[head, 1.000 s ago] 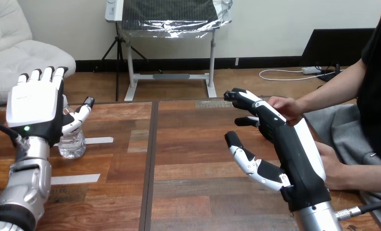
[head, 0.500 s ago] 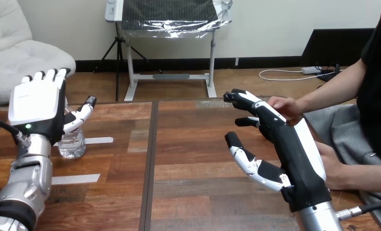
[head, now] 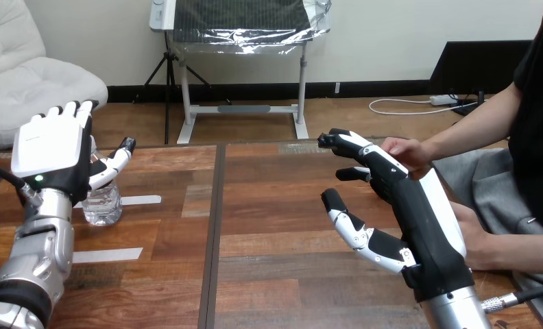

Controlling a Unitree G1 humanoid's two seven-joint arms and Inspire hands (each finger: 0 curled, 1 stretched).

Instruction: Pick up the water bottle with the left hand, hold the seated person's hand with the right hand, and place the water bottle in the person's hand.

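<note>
Just beyond left hand, water bottle

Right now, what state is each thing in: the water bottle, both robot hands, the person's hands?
water bottle: upright on the table, not lifted, partly hidden behind the left robot hand.
left robot hand: open, fingers straight up.
right robot hand: open, holding nothing.
person's upper hand: beside the right robot hand's fingers; contact unclear.
person's lower hand: empty, behind the right robot hand.
</note>
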